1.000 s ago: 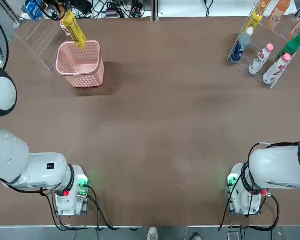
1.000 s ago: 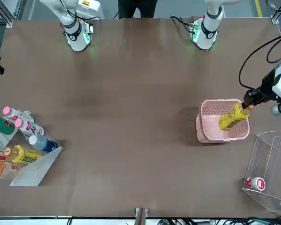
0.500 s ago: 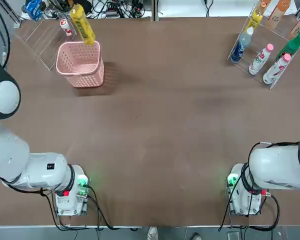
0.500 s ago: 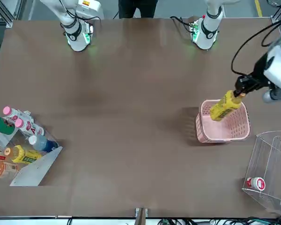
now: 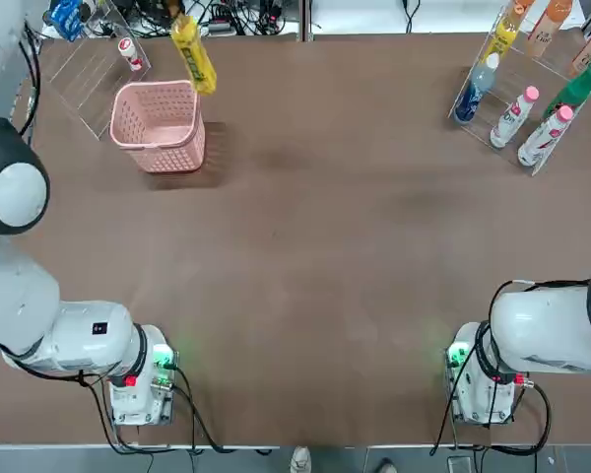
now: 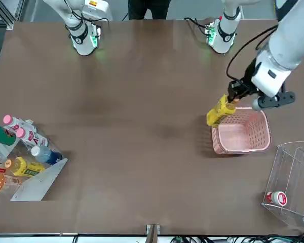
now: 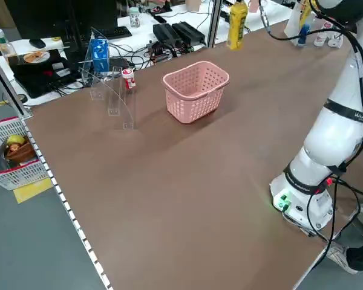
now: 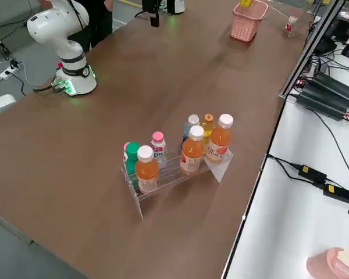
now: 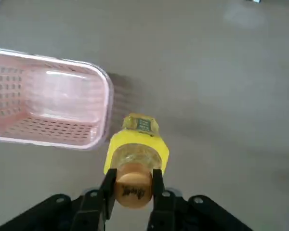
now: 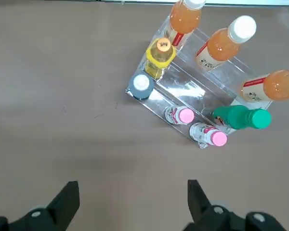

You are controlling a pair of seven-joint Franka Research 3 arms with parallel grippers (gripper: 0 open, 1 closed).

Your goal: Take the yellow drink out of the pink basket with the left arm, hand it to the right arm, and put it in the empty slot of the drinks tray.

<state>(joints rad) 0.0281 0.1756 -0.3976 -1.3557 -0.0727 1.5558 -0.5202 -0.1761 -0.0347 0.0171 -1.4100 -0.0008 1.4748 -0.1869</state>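
Visibly yellow, slim, orange-capped bottle [image 9: 136, 161], neck clamped in left tool [image 9: 134, 185], fingers nearly closed.

Robotics lab, by the look of it. Two jointed white arms, one at left [image 5: 20, 286], its twin at right [image 5: 552, 330], bolted by their bases along one edge of a broad brown surface [image 5: 305, 246]. Loose black cables [image 5: 202, 424] loop from the bases. Past the far edge, ahead of the left arm's jaws [image 6: 232, 98]: a white desk [image 7: 151, 36] with dark monitor [image 7: 60, 24], keyboard [image 7: 112, 33], black boxes [image 7: 169, 35], tangled wiring. Metal posts [image 7: 214, 24] frame the station. Grey floor [image 7: 36, 241], yellow tape marking. A person [image 6: 148, 9] in dark trousers stands behind the bases.
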